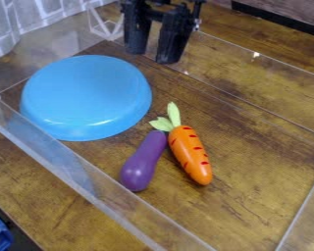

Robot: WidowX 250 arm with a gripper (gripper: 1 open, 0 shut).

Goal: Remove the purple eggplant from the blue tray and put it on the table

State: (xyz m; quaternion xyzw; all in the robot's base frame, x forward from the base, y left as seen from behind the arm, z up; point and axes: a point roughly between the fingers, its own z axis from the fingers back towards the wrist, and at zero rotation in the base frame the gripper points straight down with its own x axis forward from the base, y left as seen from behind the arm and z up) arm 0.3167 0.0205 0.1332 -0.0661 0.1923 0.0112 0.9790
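an orange carrot [190, 157] with green leaves lies inside clear plastic walls [68, 165].

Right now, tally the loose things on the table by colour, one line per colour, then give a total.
Purple: 1, the purple eggplant
Orange: 1, the carrot
Blue: 1, the blue tray
Total: 3

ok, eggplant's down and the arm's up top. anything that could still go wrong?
Two minor risks. The purple eggplant lies on the table touching the orange carrot, and being rounded it might roll if bumped. The gripper hangs near the blue tray's far rim, so a low move could clip it.
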